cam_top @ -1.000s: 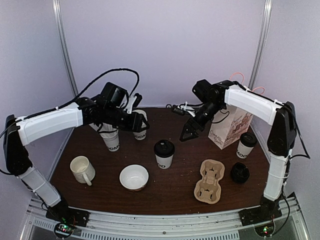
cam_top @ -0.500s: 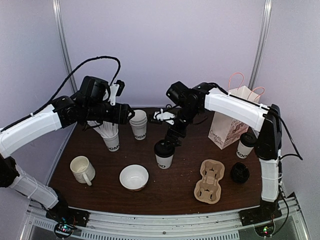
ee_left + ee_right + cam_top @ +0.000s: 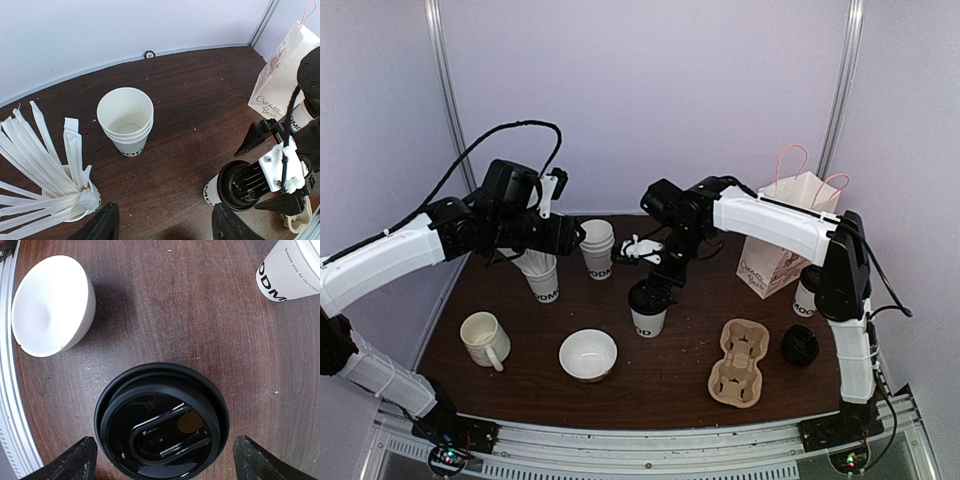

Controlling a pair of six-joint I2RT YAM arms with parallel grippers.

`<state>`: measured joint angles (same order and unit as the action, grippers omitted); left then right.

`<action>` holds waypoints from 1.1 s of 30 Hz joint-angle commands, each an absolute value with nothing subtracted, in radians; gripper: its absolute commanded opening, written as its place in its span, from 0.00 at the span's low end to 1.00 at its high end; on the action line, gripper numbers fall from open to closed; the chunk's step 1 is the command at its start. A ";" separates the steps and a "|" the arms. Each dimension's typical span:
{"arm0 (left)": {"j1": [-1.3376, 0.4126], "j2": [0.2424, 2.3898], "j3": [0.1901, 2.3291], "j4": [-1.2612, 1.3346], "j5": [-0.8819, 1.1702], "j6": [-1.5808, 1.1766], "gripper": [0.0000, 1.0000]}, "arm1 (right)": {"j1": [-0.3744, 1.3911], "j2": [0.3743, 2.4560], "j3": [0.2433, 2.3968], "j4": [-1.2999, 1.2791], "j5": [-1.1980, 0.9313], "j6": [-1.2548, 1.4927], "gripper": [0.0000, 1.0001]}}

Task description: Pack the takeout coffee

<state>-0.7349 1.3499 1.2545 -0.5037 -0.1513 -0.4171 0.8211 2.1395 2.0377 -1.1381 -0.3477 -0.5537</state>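
Note:
One takeout coffee (image 3: 647, 316), a white paper cup with a black lid (image 3: 162, 427), stands mid-table. My right gripper (image 3: 656, 284) hangs straight above it, open. In the right wrist view its fingertips (image 3: 75, 460) flank the lid on both sides with gaps. A second takeout coffee (image 3: 804, 301) stands at the right beside the paper bag (image 3: 785, 240), its top hidden behind my right arm. My left gripper (image 3: 571, 236) hovers open at the back left with nothing between its fingers (image 3: 99, 227). The left wrist view looks down on the middle cup (image 3: 214, 192) under the right gripper (image 3: 280, 172).
A stack of lidless cups (image 3: 598, 250) and a cup of paper-wrapped sticks (image 3: 543, 278) stand at the back left. A mug (image 3: 483, 338) and white bowl (image 3: 588, 355) sit near the front. A cardboard cup carrier (image 3: 738, 362) and a small black object (image 3: 800, 345) lie front right.
My right gripper swung left from beside the bag to above the middle lidded cup and opened wider. My left gripper pulled back from the stacked cups and opened a little.

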 commanded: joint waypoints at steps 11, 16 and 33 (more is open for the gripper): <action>-0.738 1.317 1.255 -0.509 -0.182 -0.390 0.66 | 0.844 2.216 2.137 -1.190 -0.354 -0.539 0.73; -0.738 1.297 1.268 -0.522 -0.191 -0.387 0.66 | 0.851 2.233 2.209 -1.175 -0.359 -0.519 0.71; -0.738 1.113 1.214 -0.535 -0.300 -0.376 0.66 | 0.940 2.414 2.508 -0.990 -0.378 -0.385 0.71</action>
<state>-0.7349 1.1343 1.2411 -0.5484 -0.2638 -0.3912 0.9188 2.3848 2.4779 -1.0847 -0.3660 -0.4492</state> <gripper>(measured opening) 0.659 0.727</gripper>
